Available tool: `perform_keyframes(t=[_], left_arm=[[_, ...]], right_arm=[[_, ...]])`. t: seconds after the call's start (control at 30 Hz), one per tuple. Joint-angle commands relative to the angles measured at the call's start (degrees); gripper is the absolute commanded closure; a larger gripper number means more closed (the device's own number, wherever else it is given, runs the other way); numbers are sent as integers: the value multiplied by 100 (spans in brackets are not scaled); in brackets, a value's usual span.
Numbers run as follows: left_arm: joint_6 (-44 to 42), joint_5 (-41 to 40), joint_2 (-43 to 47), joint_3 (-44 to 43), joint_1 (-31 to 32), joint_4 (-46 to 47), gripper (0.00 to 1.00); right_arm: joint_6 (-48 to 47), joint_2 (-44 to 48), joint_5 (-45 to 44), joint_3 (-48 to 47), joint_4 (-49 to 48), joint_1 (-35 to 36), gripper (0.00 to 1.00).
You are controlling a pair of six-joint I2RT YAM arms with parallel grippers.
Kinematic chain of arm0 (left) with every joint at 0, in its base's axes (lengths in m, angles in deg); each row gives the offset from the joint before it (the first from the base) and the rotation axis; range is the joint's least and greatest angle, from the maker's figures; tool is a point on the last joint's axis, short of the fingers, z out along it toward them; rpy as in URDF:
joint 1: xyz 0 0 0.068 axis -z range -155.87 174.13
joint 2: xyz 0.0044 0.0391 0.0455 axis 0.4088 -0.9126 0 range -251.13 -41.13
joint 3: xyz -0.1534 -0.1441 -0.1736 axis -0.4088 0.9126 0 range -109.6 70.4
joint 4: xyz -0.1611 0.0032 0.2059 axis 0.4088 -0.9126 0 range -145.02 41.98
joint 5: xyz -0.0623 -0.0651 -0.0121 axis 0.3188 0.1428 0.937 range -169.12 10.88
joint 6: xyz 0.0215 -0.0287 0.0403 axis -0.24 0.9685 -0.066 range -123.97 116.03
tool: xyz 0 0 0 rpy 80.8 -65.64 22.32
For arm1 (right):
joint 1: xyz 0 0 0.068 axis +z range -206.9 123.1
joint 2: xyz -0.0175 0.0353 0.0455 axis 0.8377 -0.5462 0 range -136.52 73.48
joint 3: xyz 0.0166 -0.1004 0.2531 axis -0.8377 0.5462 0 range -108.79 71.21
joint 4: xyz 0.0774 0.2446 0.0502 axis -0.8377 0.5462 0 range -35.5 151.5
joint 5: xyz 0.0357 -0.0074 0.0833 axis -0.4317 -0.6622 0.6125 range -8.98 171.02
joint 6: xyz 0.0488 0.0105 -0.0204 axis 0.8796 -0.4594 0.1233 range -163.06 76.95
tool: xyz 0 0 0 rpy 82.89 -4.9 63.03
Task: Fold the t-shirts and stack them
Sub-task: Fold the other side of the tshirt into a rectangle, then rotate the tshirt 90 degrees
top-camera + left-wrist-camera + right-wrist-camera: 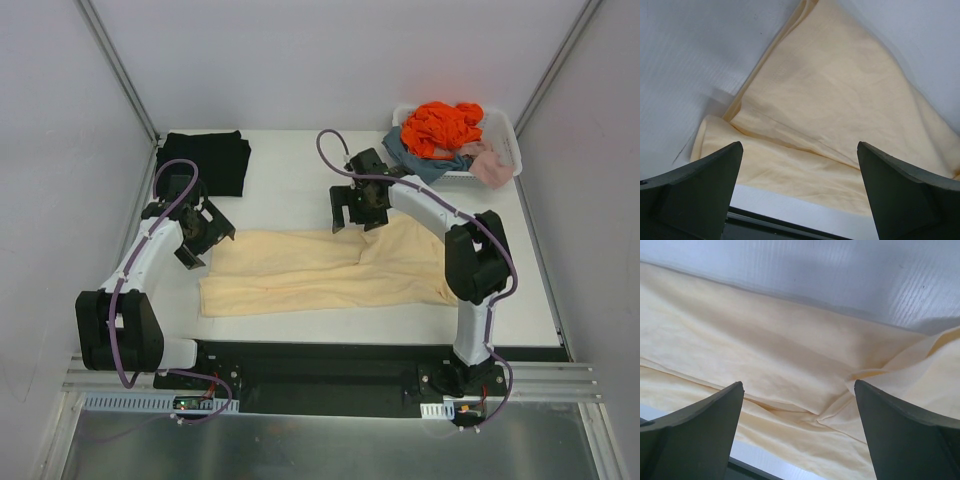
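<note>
1. The pale cream-yellow t-shirt (320, 272) lay on the white surface (290, 175) as a long, loosely folded band. It ran from near the left arm across to under the right arm's forearm.
2. The black t-shirt (205, 162) sat folded at the far left corner of the surface, well apart from the cream one.
3. The left gripper (200, 242) hung just above the far left corner of the cream shirt. It was released, with its dark fingers (700, 192) spread wide and nothing between them. In the left wrist view, the shirt's folded edge and a hem showed below the gap.
4. The right gripper (350, 215) hovered over the shirt's far edge near the middle. It too was released and grasped no cloth. In the right wrist view, creased cream fabric filled the space under its parted fingers (695, 435).
5. A white slotted basket (508, 130) stood at the far right corner. It held an orange garment (440, 125) on top of blue-grey and pink cloth.
</note>
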Motion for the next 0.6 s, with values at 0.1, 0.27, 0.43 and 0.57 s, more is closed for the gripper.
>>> perform_keyframes(t=[0.1, 0.27, 0.43, 0.57], left_arm=[[-93, 62, -35, -271, -9, -108, 1], [-137, 457, -272, -534, 87, -12, 1], [-207, 695, -737, -851, 622, 156, 1], [-260, 888, -1177, -1044, 886, 366, 1]], right_arm=[[253, 202, -29, -96, -157, -31, 3], [280, 825, -390, 255, -271, -48, 3], [402, 1345, -408, 922, -351, -206, 3], [770, 1880, -618, 1634, -289, -504, 3]])
